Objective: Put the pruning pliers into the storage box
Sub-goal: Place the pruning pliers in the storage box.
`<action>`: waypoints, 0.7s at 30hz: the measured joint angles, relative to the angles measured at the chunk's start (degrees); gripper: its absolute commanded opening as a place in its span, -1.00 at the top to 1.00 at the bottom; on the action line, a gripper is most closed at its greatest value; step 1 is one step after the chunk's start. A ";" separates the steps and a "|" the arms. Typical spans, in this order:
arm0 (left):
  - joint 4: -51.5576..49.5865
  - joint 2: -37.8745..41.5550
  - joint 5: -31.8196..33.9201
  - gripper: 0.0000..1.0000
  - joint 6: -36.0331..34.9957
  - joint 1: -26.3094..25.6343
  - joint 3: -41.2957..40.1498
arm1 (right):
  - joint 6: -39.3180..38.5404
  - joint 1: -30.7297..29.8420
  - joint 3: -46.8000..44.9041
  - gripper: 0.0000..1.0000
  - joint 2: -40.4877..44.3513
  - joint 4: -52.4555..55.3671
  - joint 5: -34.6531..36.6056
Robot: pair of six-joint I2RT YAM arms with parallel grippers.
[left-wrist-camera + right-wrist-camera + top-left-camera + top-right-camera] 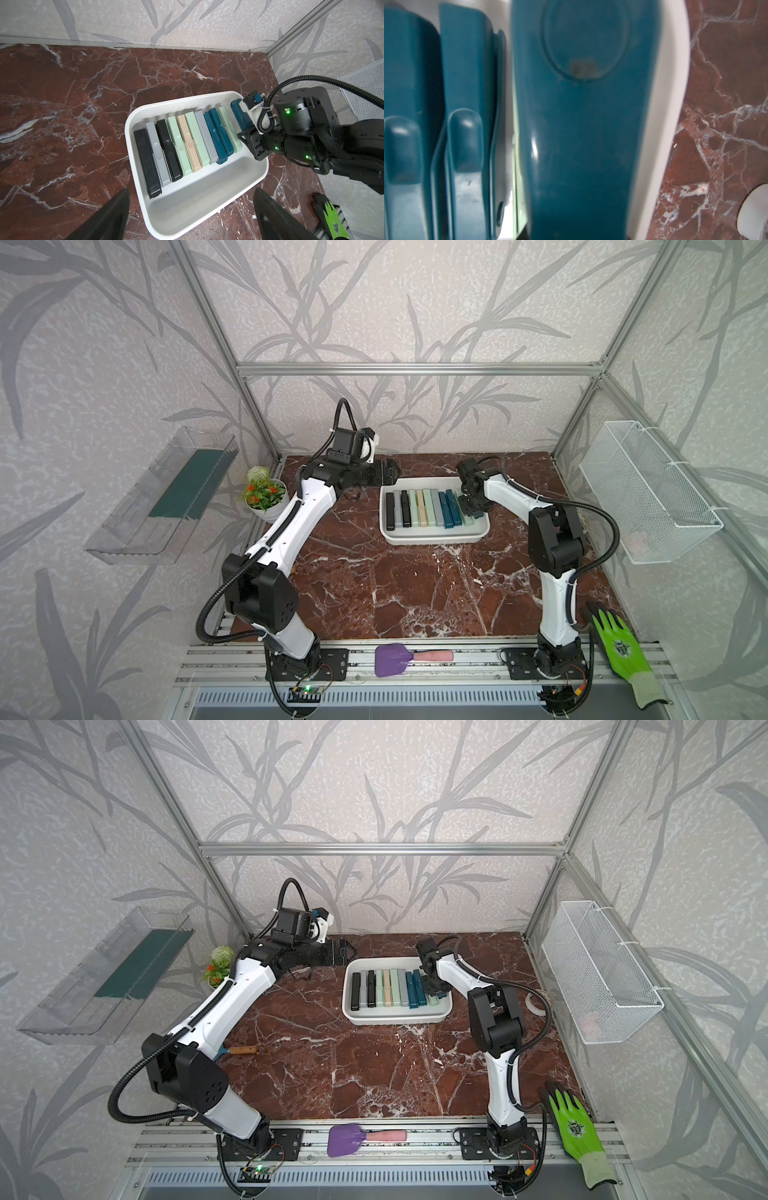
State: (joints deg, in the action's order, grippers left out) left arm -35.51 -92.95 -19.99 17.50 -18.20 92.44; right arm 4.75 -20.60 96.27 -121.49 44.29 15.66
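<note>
while bent over the storage box (436, 540), right gripper (473, 511) pinching teal pliers (581, 124), left gripper (191, 190) spread

We are seeing the pruning pliers (424, 509) lying side by side in the storage box (436, 540), which is sitting toward the back of the table (395, 593); the spatula (399, 659) is lying on the front rail (478, 663), the glove (619, 649) to its right.
</note>
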 measured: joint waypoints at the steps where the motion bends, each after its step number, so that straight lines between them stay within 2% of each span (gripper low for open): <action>1: 0.00 0.11 0.13 -0.84 0.00 0.00 0.00 | 0.07 -0.13 0.48 0.38 -0.11 0.15 0.35; 13: -0.26 0.20 0.61 -0.84 -0.57 0.00 0.00 | 1.46 -0.92 2.25 -0.02 -2.69 0.50 2.21; 19: -0.28 0.20 0.63 -0.84 -0.81 0.00 0.00 | 1.49 -1.09 2.25 -0.07 -2.58 0.42 2.34; 21: -0.31 0.20 0.61 -0.84 -0.85 0.00 0.00 | 1.51 -1.09 2.25 -0.15 -2.43 0.39 2.32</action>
State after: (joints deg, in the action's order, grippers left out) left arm -35.81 -92.75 -19.38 16.64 -18.20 92.44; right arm 6.26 -21.69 98.52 -123.92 44.69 17.98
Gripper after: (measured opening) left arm 0.919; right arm 0.546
